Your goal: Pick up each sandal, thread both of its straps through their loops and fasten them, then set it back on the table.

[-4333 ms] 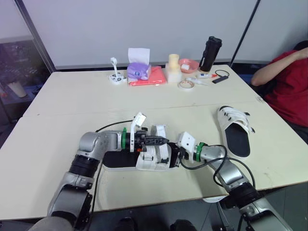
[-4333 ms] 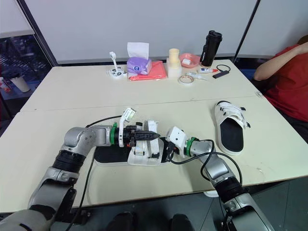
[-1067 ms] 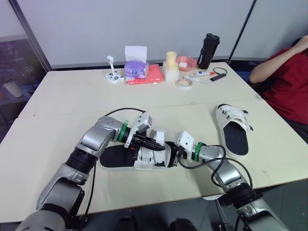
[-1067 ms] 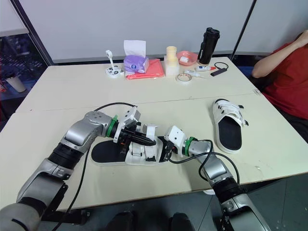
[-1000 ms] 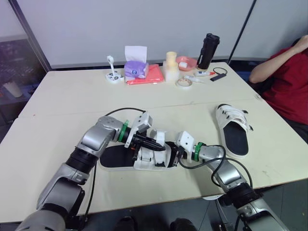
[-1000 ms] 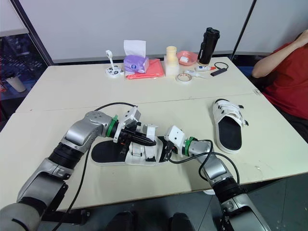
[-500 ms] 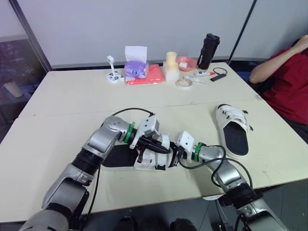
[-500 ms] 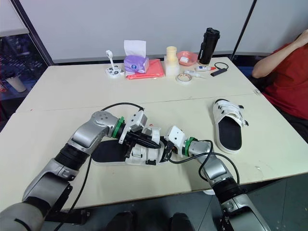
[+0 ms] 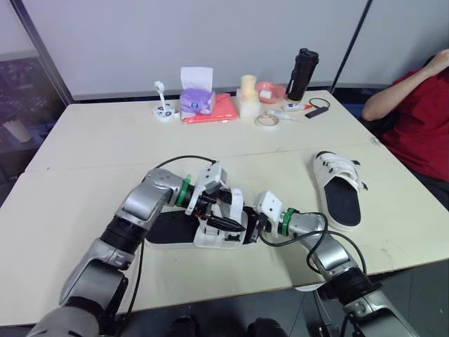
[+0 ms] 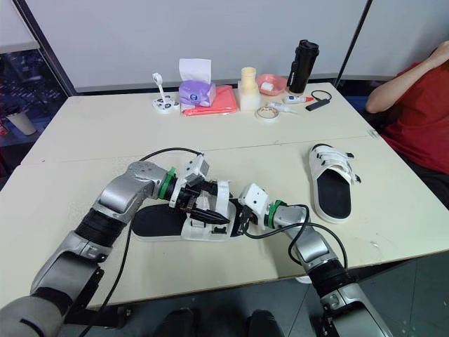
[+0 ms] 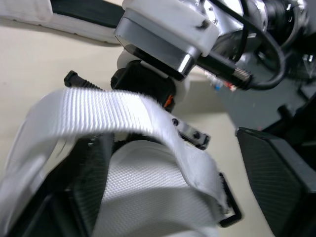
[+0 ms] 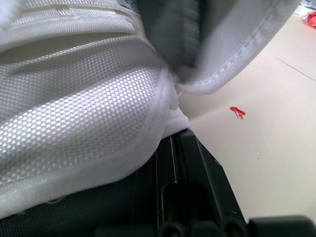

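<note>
White strap [image 9: 236, 201]: stands up from the sandal's upper and arches free. In the left wrist view it curves across between the left fingers [image 11: 276, 192] and lies close against one of them.
Sandal [image 9: 168, 230]: lies flat on the table [image 9: 84, 161] near its front edge, between the two grippers. It has a black sole, with the white upper at the end toward the right arm.
Left gripper [image 9: 230, 224]: sits low over the upper with its fingers spread wide and clamped on nothing. The tips point toward the right gripper.
Right gripper [image 9: 254, 229]: sits at the sandal's upper end, closed on the white webbing. The right wrist view shows the weave pressed onto a black finger.
Second sandal [image 9: 342, 189]: lies flat on the right side of the table, well apart from both arms, with both straps across its upper.
Far edge: tissue box [image 9: 196, 98], red cloth [image 9: 221, 109], tape roll [image 9: 265, 121] and black bottle [image 9: 299, 65].
Person [image 9: 421, 119]: in red, at the table's right side.
</note>
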`<state>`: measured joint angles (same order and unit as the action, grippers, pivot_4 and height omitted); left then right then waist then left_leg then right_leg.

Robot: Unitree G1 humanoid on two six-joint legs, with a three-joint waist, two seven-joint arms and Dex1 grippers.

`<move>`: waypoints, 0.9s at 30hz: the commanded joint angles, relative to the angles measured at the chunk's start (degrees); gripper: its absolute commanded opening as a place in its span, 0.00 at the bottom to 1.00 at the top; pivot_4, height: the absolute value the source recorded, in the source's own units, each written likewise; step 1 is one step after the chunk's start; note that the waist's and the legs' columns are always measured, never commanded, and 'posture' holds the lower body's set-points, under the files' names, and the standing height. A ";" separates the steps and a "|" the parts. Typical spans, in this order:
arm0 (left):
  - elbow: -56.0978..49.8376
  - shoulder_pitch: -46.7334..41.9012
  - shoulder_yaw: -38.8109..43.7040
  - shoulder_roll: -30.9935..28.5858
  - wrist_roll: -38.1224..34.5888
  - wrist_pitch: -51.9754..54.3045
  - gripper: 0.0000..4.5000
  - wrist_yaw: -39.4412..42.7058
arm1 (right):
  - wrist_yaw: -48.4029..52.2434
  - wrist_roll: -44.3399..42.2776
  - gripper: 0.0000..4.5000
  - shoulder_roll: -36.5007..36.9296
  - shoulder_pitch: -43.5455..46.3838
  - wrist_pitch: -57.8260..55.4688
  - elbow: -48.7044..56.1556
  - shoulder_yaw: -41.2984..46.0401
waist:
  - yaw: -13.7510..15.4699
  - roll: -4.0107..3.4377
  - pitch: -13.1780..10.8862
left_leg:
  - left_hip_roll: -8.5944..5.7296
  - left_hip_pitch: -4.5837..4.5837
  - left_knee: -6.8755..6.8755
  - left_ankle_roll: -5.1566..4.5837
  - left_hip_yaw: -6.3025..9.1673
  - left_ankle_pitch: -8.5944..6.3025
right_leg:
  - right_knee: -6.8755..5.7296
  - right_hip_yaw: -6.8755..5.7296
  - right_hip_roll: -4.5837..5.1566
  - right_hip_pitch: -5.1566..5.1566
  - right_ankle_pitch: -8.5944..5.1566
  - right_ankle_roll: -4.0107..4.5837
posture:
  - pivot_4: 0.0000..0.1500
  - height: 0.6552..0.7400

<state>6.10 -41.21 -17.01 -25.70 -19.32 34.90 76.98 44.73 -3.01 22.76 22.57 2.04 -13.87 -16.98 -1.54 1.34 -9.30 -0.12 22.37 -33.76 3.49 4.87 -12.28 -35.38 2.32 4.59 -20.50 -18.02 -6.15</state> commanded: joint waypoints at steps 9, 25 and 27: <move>-14.97 8.48 7.36 2.12 -10.96 15.79 0.84 -13.56 | -1.58 5.73 0.00 0.42 -2.97 -4.22 -10.61 -3.19 | 0.11 0.02 -0.01 | 0.03 -0.05 -0.01 0.02 0.04 -0.01 | 0.00 0.02 0.07 0.01 0.00 0.00 | 1.00 1.00; -14.89 9.83 7.37 0.91 -14.04 16.96 0.01 -18.27 | -1.58 5.95 0.00 0.32 -2.45 -3.40 -11.65 -3.47 | 0.05 0.01 0.00 | 0.01 -0.11 -0.02 0.14 0.03 -0.09 | 0.00 0.01 0.04 0.02 0.02 0.05 | 1.00 1.00; -14.37 9.47 6.14 -0.59 -13.59 16.09 0.01 -16.46 | -1.56 5.99 0.00 0.36 -2.48 -3.30 -11.69 -3.51 | -0.03 0.01 0.01 | 0.00 -0.11 -0.02 0.15 0.02 -0.09 | 0.00 0.02 0.02 0.01 0.03 0.06 | 1.00 1.00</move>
<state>-7.45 -30.15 -10.45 -25.63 -32.72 52.04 58.93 44.47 -2.93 22.52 23.10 3.12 -15.24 -17.26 -1.57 1.35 -9.29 -0.13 22.26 -33.78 3.64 4.90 -12.37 -35.37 2.34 4.60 -20.48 -17.99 -6.09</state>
